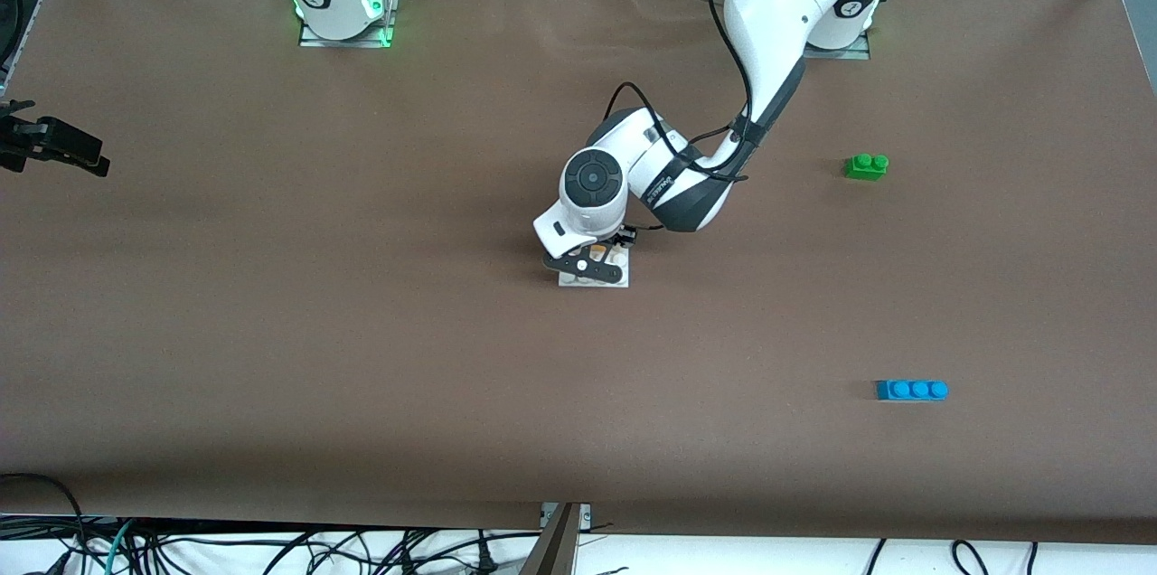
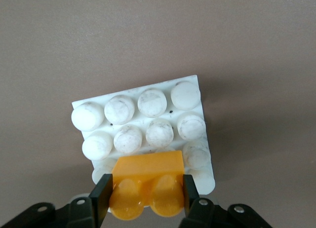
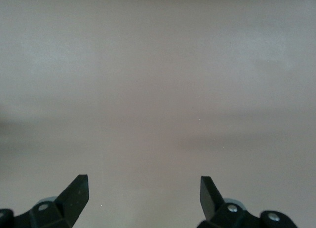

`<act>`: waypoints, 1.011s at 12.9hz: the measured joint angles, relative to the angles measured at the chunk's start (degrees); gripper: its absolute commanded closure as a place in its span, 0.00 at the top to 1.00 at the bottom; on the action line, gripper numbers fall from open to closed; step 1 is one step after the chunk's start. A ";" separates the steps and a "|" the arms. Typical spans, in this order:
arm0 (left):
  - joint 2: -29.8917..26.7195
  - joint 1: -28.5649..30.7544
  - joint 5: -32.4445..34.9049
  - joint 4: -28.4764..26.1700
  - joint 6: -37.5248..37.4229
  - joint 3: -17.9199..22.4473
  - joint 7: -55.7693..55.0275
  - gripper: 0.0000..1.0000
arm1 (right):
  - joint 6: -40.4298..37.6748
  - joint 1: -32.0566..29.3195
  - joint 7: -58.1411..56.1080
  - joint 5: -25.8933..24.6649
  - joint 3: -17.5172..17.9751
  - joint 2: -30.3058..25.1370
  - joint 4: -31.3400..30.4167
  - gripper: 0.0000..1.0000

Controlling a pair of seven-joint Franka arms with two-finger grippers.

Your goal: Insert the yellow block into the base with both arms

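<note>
The white studded base [image 1: 618,278] lies at the table's middle; it also shows in the left wrist view [image 2: 143,109]. My left gripper [image 1: 589,266] is low over it and is shut on the yellow block [image 2: 148,173], one finger on each end. The left gripper [image 2: 145,186] holds the block studs-up over the base's edge row of studs. I cannot tell whether the block rests on the studs. In the front view the gripper hides most of the block. My right gripper [image 1: 81,155] waits at the right arm's end of the table, open and empty over bare table [image 3: 144,188].
A green two-stud brick [image 1: 866,166] lies toward the left arm's end of the table. A blue three-stud brick [image 1: 913,390] lies nearer to the front camera at that same end. The arm bases [image 1: 339,10] stand along the table's edge.
</note>
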 measured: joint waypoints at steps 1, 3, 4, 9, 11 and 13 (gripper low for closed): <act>0.22 -0.02 0.00 -0.01 0.06 0.00 0.00 0.14 | 0.00 -0.01 0.00 0.00 0.00 0.00 0.00 1.00; 1.14 -0.46 -0.01 -0.02 0.09 -0.08 0.00 0.15 | 0.00 -0.01 0.00 0.00 0.00 0.01 0.00 1.00; 1.19 -0.66 0.04 0.05 0.00 -0.07 0.00 0.15 | 0.00 -0.02 0.00 0.00 0.00 0.01 0.00 1.00; 1.36 -0.82 0.01 0.05 0.10 -0.06 -0.02 1.00 | 0.02 -0.03 0.00 0.00 0.00 0.02 0.00 1.00; 1.27 -0.81 0.01 0.72 0.14 -0.05 -0.03 1.00 | 0.02 -0.04 0.00 0.00 0.00 0.02 0.00 1.00; -0.17 -0.51 0.01 2.30 -1.77 0.16 -0.03 1.00 | 0.03 -0.04 0.00 0.00 0.00 0.03 0.00 1.00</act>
